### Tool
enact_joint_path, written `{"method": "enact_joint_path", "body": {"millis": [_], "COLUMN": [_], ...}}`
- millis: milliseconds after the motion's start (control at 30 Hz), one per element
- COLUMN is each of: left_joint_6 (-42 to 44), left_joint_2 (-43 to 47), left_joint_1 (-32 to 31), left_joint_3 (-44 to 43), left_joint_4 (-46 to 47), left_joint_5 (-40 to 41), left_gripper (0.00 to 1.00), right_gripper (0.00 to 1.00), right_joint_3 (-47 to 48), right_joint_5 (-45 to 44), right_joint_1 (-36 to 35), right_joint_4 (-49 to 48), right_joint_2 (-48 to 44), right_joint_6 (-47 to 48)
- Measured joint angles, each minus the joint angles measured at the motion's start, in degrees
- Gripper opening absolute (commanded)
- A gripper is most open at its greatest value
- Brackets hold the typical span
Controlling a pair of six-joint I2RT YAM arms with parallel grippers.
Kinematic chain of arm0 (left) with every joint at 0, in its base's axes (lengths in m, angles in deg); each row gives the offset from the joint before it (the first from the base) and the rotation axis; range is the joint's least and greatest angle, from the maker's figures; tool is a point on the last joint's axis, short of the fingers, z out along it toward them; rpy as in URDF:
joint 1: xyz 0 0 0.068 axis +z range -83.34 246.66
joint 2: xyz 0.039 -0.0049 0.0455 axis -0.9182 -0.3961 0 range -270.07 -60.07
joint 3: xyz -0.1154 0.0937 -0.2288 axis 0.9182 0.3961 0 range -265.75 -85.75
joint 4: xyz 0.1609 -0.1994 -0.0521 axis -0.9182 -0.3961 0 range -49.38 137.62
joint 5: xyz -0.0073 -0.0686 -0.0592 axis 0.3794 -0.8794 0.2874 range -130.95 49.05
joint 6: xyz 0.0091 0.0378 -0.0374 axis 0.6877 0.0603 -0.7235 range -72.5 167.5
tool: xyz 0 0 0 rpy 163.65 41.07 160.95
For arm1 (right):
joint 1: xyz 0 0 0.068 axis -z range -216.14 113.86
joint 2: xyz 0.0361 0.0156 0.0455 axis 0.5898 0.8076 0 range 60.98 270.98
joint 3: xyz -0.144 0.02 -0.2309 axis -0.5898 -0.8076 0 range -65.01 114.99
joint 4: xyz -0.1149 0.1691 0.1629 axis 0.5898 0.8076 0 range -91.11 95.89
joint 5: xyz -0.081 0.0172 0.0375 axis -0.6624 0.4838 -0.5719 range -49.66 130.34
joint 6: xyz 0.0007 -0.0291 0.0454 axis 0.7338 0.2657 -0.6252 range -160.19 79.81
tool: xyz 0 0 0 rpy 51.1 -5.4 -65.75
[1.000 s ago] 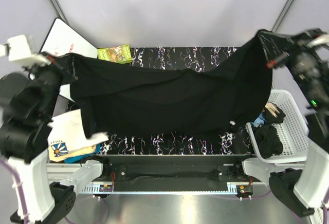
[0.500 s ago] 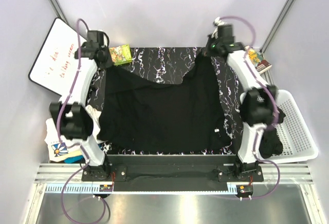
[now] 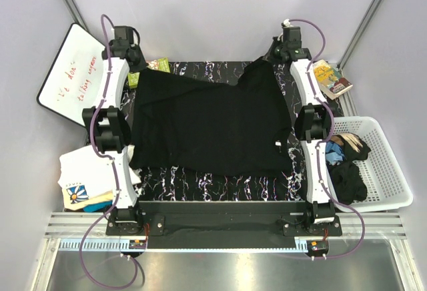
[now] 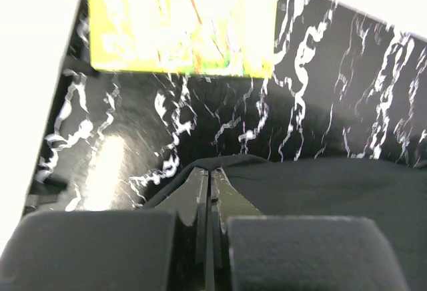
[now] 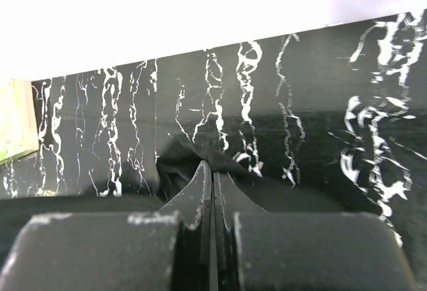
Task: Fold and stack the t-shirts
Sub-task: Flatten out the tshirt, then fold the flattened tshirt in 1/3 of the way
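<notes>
Laying out: we judge the step in hand to be spreading the black t-shirt [image 3: 213, 127] flat before any fold. It lies open across the marbled table [image 3: 213, 183], reaching toward the far side.
Left gripper [image 4: 210, 174]: jaws pressed together, pinching the shirt's far left corner well above the table, near a green-and-yellow packet [image 3: 158, 65].
Right gripper [image 5: 212, 167]: jaws pressed together on a small bunched peak of cloth at the far right corner.
Shirt's lie: mostly flat, though the far right corner rises in a peak and the near edge runs unevenly.
Other tees: a white printed tee [image 3: 83, 177] lies off the table's near left corner, and dark cloth sits in the white basket [image 3: 390, 171] on the right.
Progress: early, we think. We see nothing folded on the table.
Next move: we would lower both corners until the cloth rests on the table, with even tension across the far edge. We would then open both grippers and lift clear without dragging the cloth, before regripping for the first fold.
</notes>
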Motion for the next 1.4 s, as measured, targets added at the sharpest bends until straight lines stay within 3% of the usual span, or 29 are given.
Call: {"method": "enact_joint_path", "body": {"millis": [200, 533, 867, 1067, 1200, 1267, 1400], "left_joint_6": [-0.1, -1.1, -2.4, -2.8, -3.7, -4.2, -5.0], "left_joint_2": [1.6, 9.2, 14.8, 14.9, 14.7, 14.3, 13.4], "left_joint_1": [2.1, 2.5, 2.7, 3.3, 3.9, 4.2, 5.0], "left_joint_3": [2.9, 21.3, 28.1, 30.6, 32.1, 32.6, 33.4], "left_joint_4": [1.1, 0.5, -2.4, -5.9, -8.1, -8.9, -10.1], "left_joint_5": [0.0, -0.2, 1.4, 4.2, 6.2, 7.0, 7.8], "left_gripper": [0.00, 0.00, 0.00, 0.00, 0.00, 0.07, 0.00], "right_gripper": [0.00, 0.00, 0.00, 0.00, 0.00, 0.00, 0.00], "right_joint_3": [-9.3, -31.3, -62.9, -77.2, -81.9, -83.0, -83.7], "right_joint_5": [2.6, 7.8, 10.3, 11.0, 10.5, 10.5, 10.6], "right_joint_1": [1.5, 1.1, 1.1, 1.1, 1.1, 1.1, 1.1], "right_joint_4": [-1.2, -1.8, -2.9, -0.2, 3.2, 4.4, 6.6], "right_joint_2": [-7.1, -27.0, -49.3, -53.7, -55.4, -55.6, -55.7], "right_joint_6": [0.0, 1.0, -1.4, -4.8, -6.0, -6.4, -6.8]}}
